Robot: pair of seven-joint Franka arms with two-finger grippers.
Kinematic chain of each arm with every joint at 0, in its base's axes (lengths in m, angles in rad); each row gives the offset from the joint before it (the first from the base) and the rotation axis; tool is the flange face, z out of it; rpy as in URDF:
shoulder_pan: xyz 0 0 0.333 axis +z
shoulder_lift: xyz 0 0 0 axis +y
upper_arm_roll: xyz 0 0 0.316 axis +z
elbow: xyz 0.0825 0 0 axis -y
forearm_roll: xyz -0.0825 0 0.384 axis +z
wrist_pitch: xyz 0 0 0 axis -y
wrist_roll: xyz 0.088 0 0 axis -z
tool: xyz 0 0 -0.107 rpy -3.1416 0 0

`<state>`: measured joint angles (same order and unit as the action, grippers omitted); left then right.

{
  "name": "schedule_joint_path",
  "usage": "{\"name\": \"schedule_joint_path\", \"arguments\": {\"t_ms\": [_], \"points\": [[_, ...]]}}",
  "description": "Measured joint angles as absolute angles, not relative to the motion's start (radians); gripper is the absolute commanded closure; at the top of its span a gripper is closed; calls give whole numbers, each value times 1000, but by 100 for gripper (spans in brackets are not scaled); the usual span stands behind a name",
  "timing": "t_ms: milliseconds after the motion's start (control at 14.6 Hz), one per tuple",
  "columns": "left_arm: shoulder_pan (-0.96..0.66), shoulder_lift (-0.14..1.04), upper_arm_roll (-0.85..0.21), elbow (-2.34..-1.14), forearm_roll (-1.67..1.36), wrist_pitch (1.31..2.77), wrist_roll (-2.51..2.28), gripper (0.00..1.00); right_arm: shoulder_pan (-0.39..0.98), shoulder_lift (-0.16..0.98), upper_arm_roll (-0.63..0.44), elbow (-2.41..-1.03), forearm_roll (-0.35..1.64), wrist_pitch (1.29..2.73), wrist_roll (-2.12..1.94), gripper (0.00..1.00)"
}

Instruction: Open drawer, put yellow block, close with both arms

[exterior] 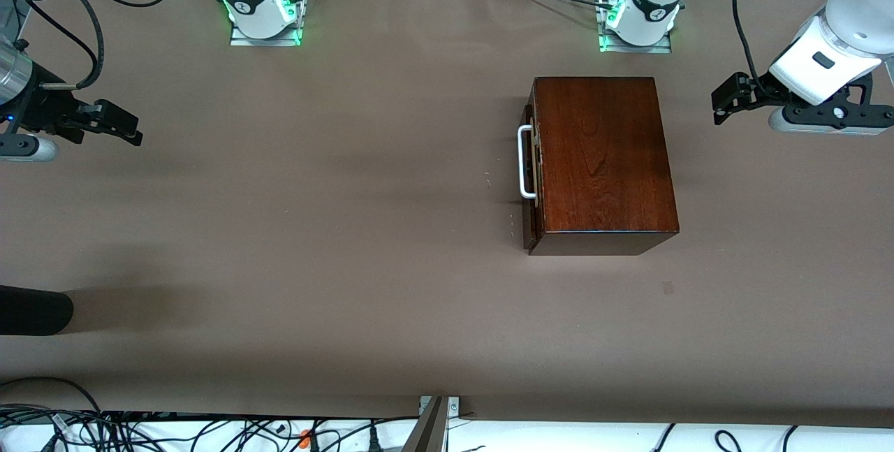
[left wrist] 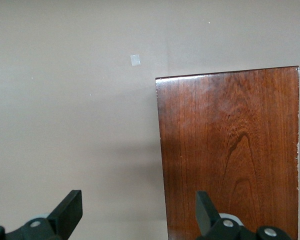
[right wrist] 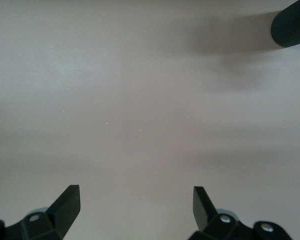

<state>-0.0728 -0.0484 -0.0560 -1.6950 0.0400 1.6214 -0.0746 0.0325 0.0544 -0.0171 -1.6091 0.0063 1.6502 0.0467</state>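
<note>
The dark mahogany box (exterior: 601, 151) stands on the table toward the left arm's end. Its drawer (exterior: 532, 183) is pushed fully in, and the white loop handle (exterior: 525, 162) faces the right arm's end. No yellow block shows in any view. My left gripper (exterior: 719, 104) hangs open and empty over the table beside the box's closed end. In the left wrist view the left gripper (left wrist: 138, 205) has the box top (left wrist: 230, 150) under one finger. My right gripper (exterior: 133, 129) (right wrist: 135, 200) is open and empty over bare table at the right arm's end.
A black rounded object (exterior: 35, 310) (right wrist: 292, 22) reaches in at the table edge on the right arm's end. A small pale patch (exterior: 668, 288) (left wrist: 135, 60) marks the table nearer the front camera than the box. Cables lie along the front edge (exterior: 209, 431).
</note>
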Motion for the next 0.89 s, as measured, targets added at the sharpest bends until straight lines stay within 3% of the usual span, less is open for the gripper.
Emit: {"name": "schedule_joint_path", "arguments": {"t_ms": [889], "points": [[-77,-48,-89,-1694,40,1621,-75,0,32,55,-17,-1609,6,1649,47,0]]}}
